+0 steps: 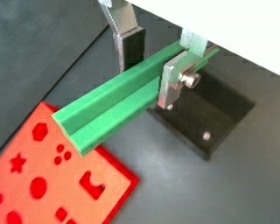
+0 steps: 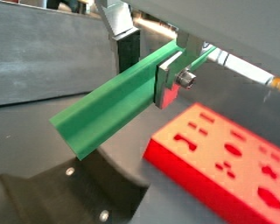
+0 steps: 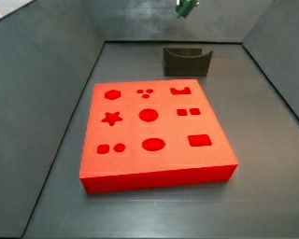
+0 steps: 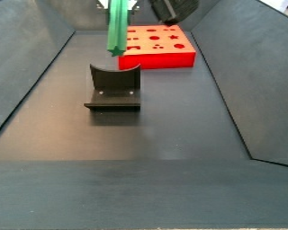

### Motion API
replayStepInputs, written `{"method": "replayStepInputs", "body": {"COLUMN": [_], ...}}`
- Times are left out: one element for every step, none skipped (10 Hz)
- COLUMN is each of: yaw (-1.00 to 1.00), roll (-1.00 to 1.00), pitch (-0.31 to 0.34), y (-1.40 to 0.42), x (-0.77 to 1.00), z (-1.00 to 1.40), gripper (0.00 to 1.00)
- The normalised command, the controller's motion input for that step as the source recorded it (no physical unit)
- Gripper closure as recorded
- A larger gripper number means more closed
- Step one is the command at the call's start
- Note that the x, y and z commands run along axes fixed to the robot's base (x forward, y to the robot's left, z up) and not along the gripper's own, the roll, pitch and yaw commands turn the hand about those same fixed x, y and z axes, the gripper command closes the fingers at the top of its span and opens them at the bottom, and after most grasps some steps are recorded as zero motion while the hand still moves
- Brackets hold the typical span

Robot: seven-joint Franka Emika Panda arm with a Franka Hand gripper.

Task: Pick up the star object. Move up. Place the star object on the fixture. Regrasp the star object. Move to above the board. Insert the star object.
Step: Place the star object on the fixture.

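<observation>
The star object (image 1: 108,109) is a long, bright green ridged peg. The claw (image 1: 154,66), raised above the fixture (image 4: 112,88), is clamped on the peg's end, both pads pressing its sides.

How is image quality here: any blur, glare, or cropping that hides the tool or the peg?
In both wrist views the star object is sharp between the tool's silver fingers; a blown-out white patch fills one corner. In a side view only the peg's tip shows, the tool cropped out. In a side view the fixture is clear, the board behind it.
</observation>
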Motion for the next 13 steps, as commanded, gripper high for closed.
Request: {"method": "replayStepInputs", "body": {"yaw": [-0.08,-0.09,-0.08,-0.11,-0.14,-0.17,-0.19,-0.20,-0.20,-0.18,-0.17,-0.15,-0.13], "roll": [-0.45,-0.29,-1.00,-1.00,-0.92,-0.72,-0.56,-0.34,-0.26,-0.19,-0.18,-0.17,-0.15], "pitch": [0.114,0.105,0.239,0.210,0.207,0.188,0.152,0.099,0.073,0.027,-0.002,-0.021,-0.033], "y": [0.05,0.05,0.13,0.14,0.14,0.14,0.14,0.14,0.13,0.14,0.12,0.10,0.08], "x": [0.21,0.13,0.12,0.13,0.13,0.15,0.16,0.16,0.17,0.18,0.16,0.13,0.10], "z": [-0.02,-0.02,-1.00,-1.00,-1.00,-1.00,-1.00,-1.00,-1.00,-1.00,-0.82,-0.63,-0.45], "gripper": [1.00,1.00,1.00,1.00,1.00,1.00,1.00,1.00,1.00,1.00,1.00,1.00,1.00]}}
